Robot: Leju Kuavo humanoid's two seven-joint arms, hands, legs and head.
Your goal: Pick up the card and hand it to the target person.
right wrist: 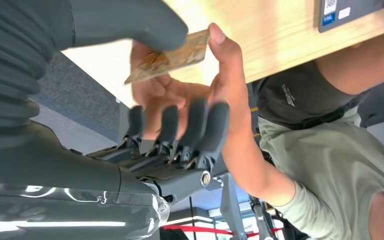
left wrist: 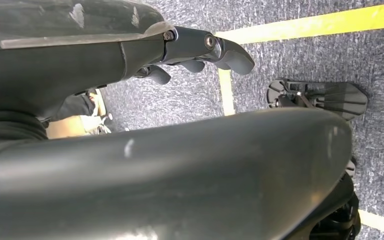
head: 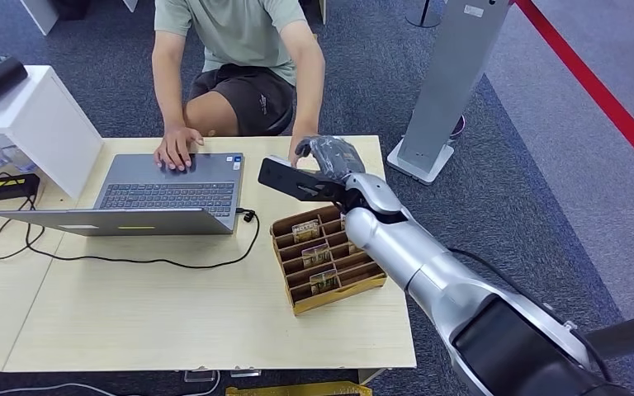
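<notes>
On the left of the table [head: 132, 322] an open laptop [head: 169, 194] sits with a black cable [head: 132, 260] looping from it, and the seated person [head: 239, 49] rests one hand on its keyboard. The robot's left hand [left wrist: 200, 52] hangs beside its body above the carpet, its fingers curled loosely and holding nothing.

Near the middle-right of the table stands a cardboard card box [head: 326, 260] with slotted rows, a few cards upright in them. Just beyond it the right hand [head: 330, 157] reaches over the far edge of the table toward the person.

The card [right wrist: 172, 57] is in the air there, partly hidden by the thick grey thumb of the right hand, while its darker fingers [right wrist: 195, 125] are spread below it. The person's hand [right wrist: 200, 95] already holds the card, palm close behind.

The card looks thin, light and fairly stiff, with a smooth face that could slip. It seems best taken by its flat faces near one short end, leaving the other end free for the receiver. The handover appears nearly complete.
</notes>
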